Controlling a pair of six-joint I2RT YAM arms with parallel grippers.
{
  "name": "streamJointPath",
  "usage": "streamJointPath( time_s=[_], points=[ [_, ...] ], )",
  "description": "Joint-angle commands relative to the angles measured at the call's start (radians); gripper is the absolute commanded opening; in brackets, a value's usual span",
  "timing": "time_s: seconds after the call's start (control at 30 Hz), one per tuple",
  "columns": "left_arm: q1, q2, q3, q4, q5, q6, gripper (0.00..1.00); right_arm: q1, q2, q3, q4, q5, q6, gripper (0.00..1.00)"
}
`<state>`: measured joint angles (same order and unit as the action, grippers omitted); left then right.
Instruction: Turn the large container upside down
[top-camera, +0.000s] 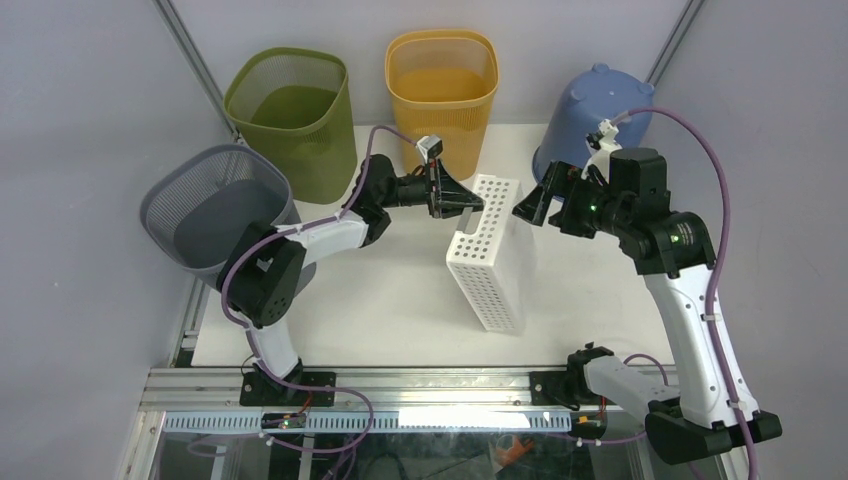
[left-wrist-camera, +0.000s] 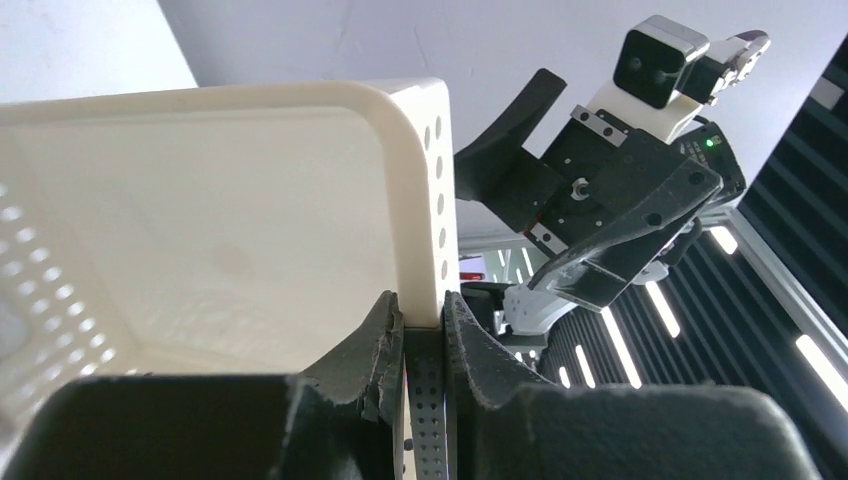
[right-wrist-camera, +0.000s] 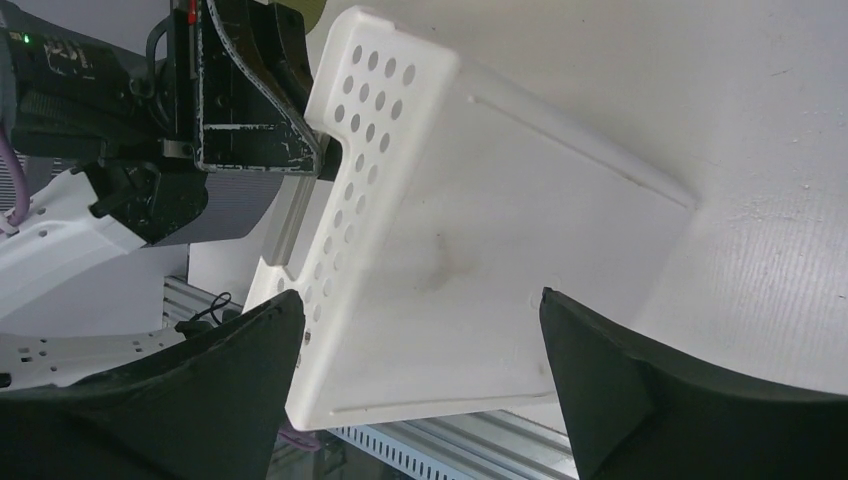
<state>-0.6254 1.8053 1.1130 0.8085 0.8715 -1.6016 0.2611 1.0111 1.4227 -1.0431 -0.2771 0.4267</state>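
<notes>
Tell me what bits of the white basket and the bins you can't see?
- Top view: the inside of the white basket; only its outer walls face the camera.
- Top view: the near side of the blue bin, behind the right arm.
- Top view: part of the grey bin, behind the left arm.
- Left wrist view: the basket's near end, behind the left gripper.

the blue bin (top-camera: 588, 105) is partly hidden behind the right arm (top-camera: 690, 300). the white basket (left-wrist-camera: 200, 220) runs off the left wrist view's left edge; the right gripper (right-wrist-camera: 420, 298) is cut by its own view's bottom edge.
</notes>
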Motion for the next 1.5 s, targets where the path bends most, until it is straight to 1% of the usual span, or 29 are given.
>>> streamJointPath(
  time_s=[0.0, 0.17, 0.23, 0.27, 0.3, 0.4, 0.43, 0.6, 0.73, 0.97, 1.13, 1.17, 1.23, 1.33, 1.4, 1.47],
  points=[
    [0.041, 0.019, -0.007, -0.202, 0.085, 0.222, 0.0, -0.006, -0.002, 0.014, 0.036, -0.043, -0.018, 0.92],
    [0.105, 0.018, -0.032, -0.222, 0.099, 0.269, 0.0, -0.006, -0.005, -0.01, 0.037, -0.038, -0.025, 0.92],
    [0.118, 0.017, -0.028, -0.272, 0.096, 0.317, 0.0, -0.006, -0.005, -0.024, 0.037, -0.038, -0.024, 0.92],
    [0.12, 0.017, -0.022, -0.312, 0.092, 0.348, 0.02, -0.006, -0.003, -0.032, 0.038, -0.036, -0.024, 0.92],
    [0.122, 0.016, -0.015, -0.357, 0.082, 0.387, 0.06, -0.006, -0.003, -0.041, 0.038, -0.032, -0.025, 0.92],
    [0.122, 0.016, 0.008, -0.514, 0.043, 0.506, 0.25, -0.006, -0.003, -0.071, 0.042, -0.024, -0.024, 0.92],
    [0.122, 0.016, 0.012, -0.556, 0.03, 0.534, 0.29, -0.006, -0.004, -0.082, 0.045, -0.022, -0.024, 0.91],
    [0.121, 0.025, 0.023, -0.701, -0.038, 0.64, 0.42, -0.006, 0.0, -0.137, 0.066, -0.027, -0.016, 0.91],
    [0.121, 0.042, 0.02, -0.761, -0.077, 0.693, 0.49, -0.006, 0.015, -0.157, 0.061, -0.019, -0.025, 0.91],
    [0.122, 0.031, 0.063, -0.942, -0.217, 0.834, 0.62, -0.006, 0.029, -0.173, 0.052, 0.004, -0.039, 0.91],
    [0.116, 0.003, 0.139, -1.106, -0.337, 0.954, 0.76, -0.006, 0.053, -0.194, 0.057, -0.014, -0.046, 0.9],
    [0.111, -0.001, 0.155, -1.138, -0.362, 0.979, 0.78, -0.005, 0.062, -0.196, 0.059, -0.021, -0.047, 0.89],
    [0.1, -0.011, 0.191, -1.208, -0.413, 1.03, 0.8, -0.002, 0.075, -0.197, 0.062, -0.031, -0.049, 0.88],
    [0.082, -0.04, 0.242, -1.306, -0.521, 1.09, 0.82, 0.027, 0.091, -0.194, 0.07, -0.017, -0.04, 0.88],
    [0.079, -0.076, 0.258, -1.345, -0.57, 1.11, 0.82, 0.077, 0.101, -0.198, 0.086, 0.009, -0.014, 0.88],
    [0.079, -0.117, 0.274, -1.382, -0.626, 1.119, 0.82, 0.157, 0.12, -0.217, 0.124, 0.033, 0.028, 0.88]
  ],
)
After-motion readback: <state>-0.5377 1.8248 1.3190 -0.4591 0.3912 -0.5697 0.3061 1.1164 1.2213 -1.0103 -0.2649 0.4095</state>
